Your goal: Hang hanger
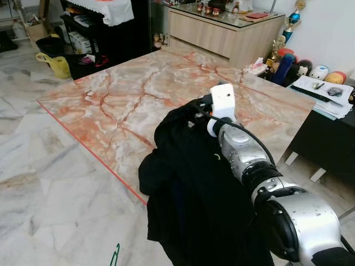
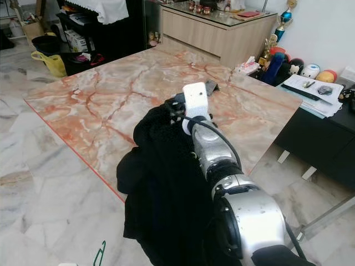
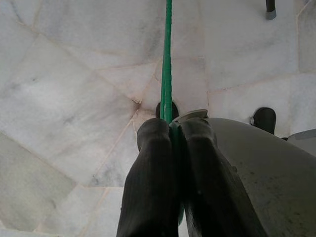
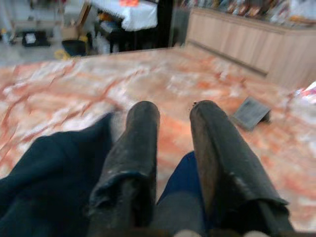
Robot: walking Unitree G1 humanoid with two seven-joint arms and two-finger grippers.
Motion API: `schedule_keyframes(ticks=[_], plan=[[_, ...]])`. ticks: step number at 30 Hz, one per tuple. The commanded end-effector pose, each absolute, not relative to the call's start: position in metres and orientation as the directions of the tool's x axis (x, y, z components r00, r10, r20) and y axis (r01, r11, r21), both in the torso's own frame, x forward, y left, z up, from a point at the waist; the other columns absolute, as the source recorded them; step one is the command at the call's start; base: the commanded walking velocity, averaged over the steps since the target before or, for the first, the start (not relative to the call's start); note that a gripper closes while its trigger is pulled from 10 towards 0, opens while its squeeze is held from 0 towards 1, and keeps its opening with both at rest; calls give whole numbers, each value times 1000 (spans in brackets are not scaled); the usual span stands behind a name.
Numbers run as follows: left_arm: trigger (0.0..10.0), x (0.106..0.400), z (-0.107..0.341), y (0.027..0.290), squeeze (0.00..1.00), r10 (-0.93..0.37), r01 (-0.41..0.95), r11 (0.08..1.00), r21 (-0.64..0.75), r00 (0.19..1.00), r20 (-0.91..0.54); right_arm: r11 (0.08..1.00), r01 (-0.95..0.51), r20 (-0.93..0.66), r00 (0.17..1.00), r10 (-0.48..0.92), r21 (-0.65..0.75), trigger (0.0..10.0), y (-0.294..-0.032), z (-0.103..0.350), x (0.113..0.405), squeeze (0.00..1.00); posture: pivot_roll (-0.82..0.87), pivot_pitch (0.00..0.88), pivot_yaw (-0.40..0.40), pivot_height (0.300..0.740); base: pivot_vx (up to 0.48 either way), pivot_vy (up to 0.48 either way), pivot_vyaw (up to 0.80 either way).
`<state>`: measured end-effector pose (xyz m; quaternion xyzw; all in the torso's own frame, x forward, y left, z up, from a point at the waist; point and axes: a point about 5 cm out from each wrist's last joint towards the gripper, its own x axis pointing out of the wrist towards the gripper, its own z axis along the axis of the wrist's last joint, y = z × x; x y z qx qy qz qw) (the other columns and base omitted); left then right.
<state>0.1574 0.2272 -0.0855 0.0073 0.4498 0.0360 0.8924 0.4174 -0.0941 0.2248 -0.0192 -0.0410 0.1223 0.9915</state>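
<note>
One thin green hanger [image 3: 167,64], left hand [image 3: 170,131] pinching.

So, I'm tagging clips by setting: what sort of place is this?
Probably a home living or dining room: a marble-topped table, a wooden sideboard, and a trophy with soft toys nearby.

Marble table [image 1: 138,94], orange-veined, red edging along near side. Small grey flat object [image 4: 251,112] lies on table top just beyond right gripper. Pale marble tile floor [image 1: 50,205] off near left edge. Yellow bag [image 1: 57,65] on floor beyond far left corner. Wooden sideboard [image 1: 222,34] with glass top behind far edge. Low black table [image 1: 327,138] off right edge carries papers [image 1: 324,91]. Trophy [image 1: 292,19] and round toys [image 1: 321,72] stand against the wall.
</note>
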Motion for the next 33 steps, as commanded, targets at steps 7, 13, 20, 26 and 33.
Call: schedule_keyframes(ticks=[7,13,20,26,33], plan=[[10000,143,-92,228,0,64,-37,998,52,538,-840,988,-155,163,974,155,-12,10000,-122,222,414,1000,91,117,-49,740,0,0,0],[10000,142,-92,229,0,58,-25,998,53,535,-843,998,-66,224,973,64,-2,10000,-149,219,405,1000,84,112,-42,740,0,0,0],[10000,140,-93,229,0,56,-17,998,56,532,-845,997,36,301,952,-55,69,10000,-184,202,378,1000,77,105,-44,740,0,0,0],[10000,139,-92,231,0,71,-12,997,76,533,-843,989,140,278,949,-148,48,10000,-209,171,352,0,78,97,-48,740,0,0,0],[10000,135,-90,246,0,107,-25,994,110,527,-843,969,224,129,963,-237,107,10000,-224,127,322,0,77,102,-41,740,0,0,0]])
